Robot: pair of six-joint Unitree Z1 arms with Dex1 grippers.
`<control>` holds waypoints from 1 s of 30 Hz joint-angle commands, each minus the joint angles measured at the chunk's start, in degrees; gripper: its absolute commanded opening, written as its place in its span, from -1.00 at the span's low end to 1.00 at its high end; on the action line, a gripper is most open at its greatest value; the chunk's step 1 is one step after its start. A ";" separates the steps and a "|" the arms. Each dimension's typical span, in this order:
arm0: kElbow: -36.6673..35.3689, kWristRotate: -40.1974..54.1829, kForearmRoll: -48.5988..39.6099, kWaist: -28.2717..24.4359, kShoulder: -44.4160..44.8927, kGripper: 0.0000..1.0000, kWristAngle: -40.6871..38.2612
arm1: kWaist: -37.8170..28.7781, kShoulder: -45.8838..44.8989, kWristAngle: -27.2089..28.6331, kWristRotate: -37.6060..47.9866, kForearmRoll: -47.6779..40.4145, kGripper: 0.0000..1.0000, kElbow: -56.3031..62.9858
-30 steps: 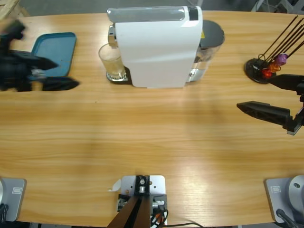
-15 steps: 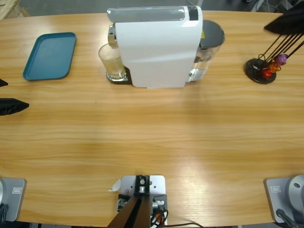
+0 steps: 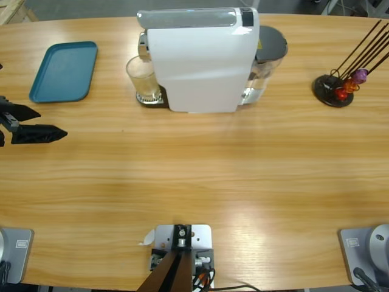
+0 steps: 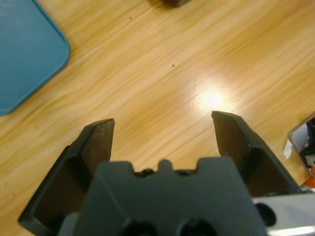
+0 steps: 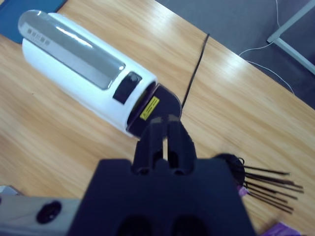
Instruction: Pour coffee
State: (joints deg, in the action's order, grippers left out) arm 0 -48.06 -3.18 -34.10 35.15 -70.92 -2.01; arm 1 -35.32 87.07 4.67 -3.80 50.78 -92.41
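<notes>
A white coffee machine [image 3: 200, 61] stands at the table's back middle, and the right wrist view looks down on the machine [image 5: 78, 64] from above. A clear glass [image 3: 144, 76] sits on the drip tray under its spout. The coffee itself does not show; the glass looks pale. My left gripper [image 3: 53, 123] hovers open at the table's left edge, below the teal tray and well left of the glass. In its wrist view the left gripper [image 4: 163, 123] has only bare wood between the jaws. My right gripper [image 5: 165, 123] is shut, high above the machine's tank end, and out of the high view.
A teal tray [image 3: 64, 70] lies at the back left, and the tray's corner [image 4: 24, 49] shows in the left wrist view. The grey-lidded water tank [image 3: 270, 48] is at the machine's right. A black stand of thin rods with coloured capsules [image 3: 334, 88] sits far right.
The left gripper drew back from beside the tray to the left edge, then came a little way in again. The right gripper rose from the table's right edge and left the high view.
</notes>
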 commanded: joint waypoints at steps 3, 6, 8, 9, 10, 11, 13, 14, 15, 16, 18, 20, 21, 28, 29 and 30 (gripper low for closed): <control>9.25 4.23 13.49 0.19 12.66 0.71 -2.17 | 0.95 8.89 -5.48 -1.74 1.58 -1.00 -3.06; 10.57 4.32 15.18 0.19 13.67 0.71 -2.21 | 0.95 10.17 -6.76 -3.00 3.50 -1.00 -5.15; 10.80 4.39 15.80 0.19 13.28 0.71 -2.21 | 0.86 11.02 -7.36 -3.88 4.41 -1.00 -6.06; 10.90 4.39 15.92 0.19 13.26 0.71 -2.21 | 0.86 11.44 -7.91 -4.36 4.82 -1.00 -6.41; 11.08 4.32 16.11 0.19 13.31 0.71 -2.21 | 0.86 11.86 -8.12 -4.71 5.17 -1.00 -6.80; 11.22 4.32 16.32 0.19 13.35 0.71 -2.21 | 0.86 12.21 -8.26 -5.10 5.38 -1.00 -7.08; 11.33 4.32 16.50 0.19 13.17 0.71 -2.24 | 0.86 13.27 -8.42 -5.87 6.05 -1.00 -8.19; 11.33 4.32 16.52 0.19 13.07 0.71 -2.29 | 0.86 13.92 -8.51 -6.10 6.28 -1.00 -8.82; 11.33 4.32 16.52 0.19 12.96 0.71 -2.29 | 0.86 14.62 -8.56 -6.20 6.38 -1.00 -9.37; 11.33 4.32 16.52 0.19 12.80 0.71 -2.29 | 0.86 15.27 -8.61 -6.41 6.44 -1.00 -9.91; 11.31 4.32 16.53 0.19 12.51 0.71 -2.29 | 0.86 16.40 -8.61 -6.77 6.52 -1.00 -11.14; 11.33 4.32 16.60 0.19 12.40 0.71 -2.28 | 0.86 17.73 -8.54 -7.20 7.21 -1.00 -13.25; 11.27 4.30 16.60 0.19 12.31 0.71 -2.24 | 0.86 18.42 -8.54 -7.40 7.88 -1.00 -14.50; 11.29 4.32 16.60 0.19 12.29 0.71 -2.21 | 0.86 20.81 -8.63 -7.63 9.74 -1.00 -17.98; 11.33 4.32 16.60 0.19 12.31 0.71 -2.21 | 0.86 20.88 -8.63 -7.63 9.78 -1.00 -17.98; 11.33 4.32 16.60 0.19 12.38 0.71 -2.21 | 0.86 20.93 -8.63 -7.63 9.78 -1.00 -17.98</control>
State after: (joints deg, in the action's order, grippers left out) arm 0 -38.52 0.73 -18.10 35.15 -58.67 -3.54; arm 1 -35.22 104.42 -2.90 -10.71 59.45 -109.74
